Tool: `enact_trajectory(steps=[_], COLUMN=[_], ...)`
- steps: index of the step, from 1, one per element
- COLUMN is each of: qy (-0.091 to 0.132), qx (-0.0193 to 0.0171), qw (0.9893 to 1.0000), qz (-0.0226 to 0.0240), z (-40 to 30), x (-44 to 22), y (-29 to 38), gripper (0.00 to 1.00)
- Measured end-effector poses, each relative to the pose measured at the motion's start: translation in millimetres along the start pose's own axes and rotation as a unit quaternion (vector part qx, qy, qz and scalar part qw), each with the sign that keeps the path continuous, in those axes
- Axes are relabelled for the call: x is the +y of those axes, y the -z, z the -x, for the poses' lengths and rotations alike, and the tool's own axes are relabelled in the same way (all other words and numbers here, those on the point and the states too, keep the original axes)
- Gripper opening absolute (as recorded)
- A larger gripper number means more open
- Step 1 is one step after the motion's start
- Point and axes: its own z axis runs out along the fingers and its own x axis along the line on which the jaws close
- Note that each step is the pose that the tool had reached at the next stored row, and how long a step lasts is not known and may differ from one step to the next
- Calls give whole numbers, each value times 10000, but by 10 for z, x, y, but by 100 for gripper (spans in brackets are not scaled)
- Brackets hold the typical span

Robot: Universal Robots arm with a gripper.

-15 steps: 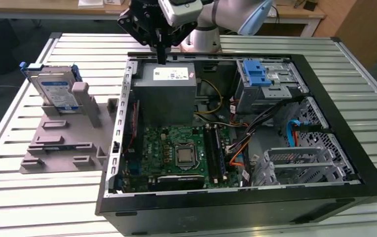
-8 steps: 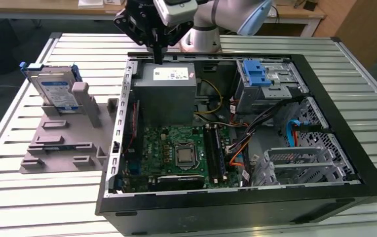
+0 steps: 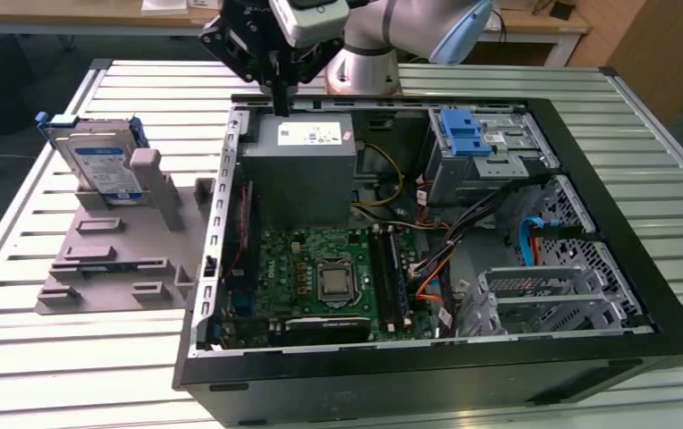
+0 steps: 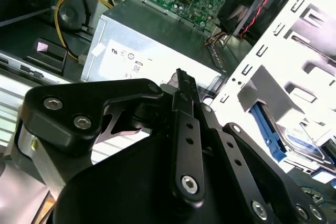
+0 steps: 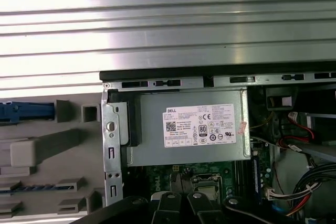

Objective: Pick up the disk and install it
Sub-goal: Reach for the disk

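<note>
The disk (image 3: 99, 163), a silver drive with a white-and-blue label in a blue carrier, stands upright in a slot of the grey fixture (image 3: 115, 259) at the exterior view's left. Its blue carrier edge (image 5: 26, 112) shows in the first wrist view, and its label (image 4: 302, 148) in the second wrist view. My gripper (image 3: 282, 100) hangs over the back rim of the open computer case (image 3: 628, 268), just above the grey power supply, well apart from the disk. Its black fingers (image 4: 181, 82) are pressed together with nothing between them.
Inside the case lie the grey power supply (image 3: 306, 170), the green motherboard (image 3: 317, 277), loose cables (image 3: 437, 268) and a metal drive cage with a bare blue clip (image 3: 466, 132). The case and fixture rest on a slatted metal table (image 3: 55, 375).
</note>
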Motion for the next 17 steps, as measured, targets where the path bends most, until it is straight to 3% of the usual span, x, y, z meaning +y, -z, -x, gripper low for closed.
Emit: enact_trajectory(steps=[17], qy=[0], qx=[0], qw=[10000], qz=[0], z=[-117], x=[3], y=[-2], gripper=[11])
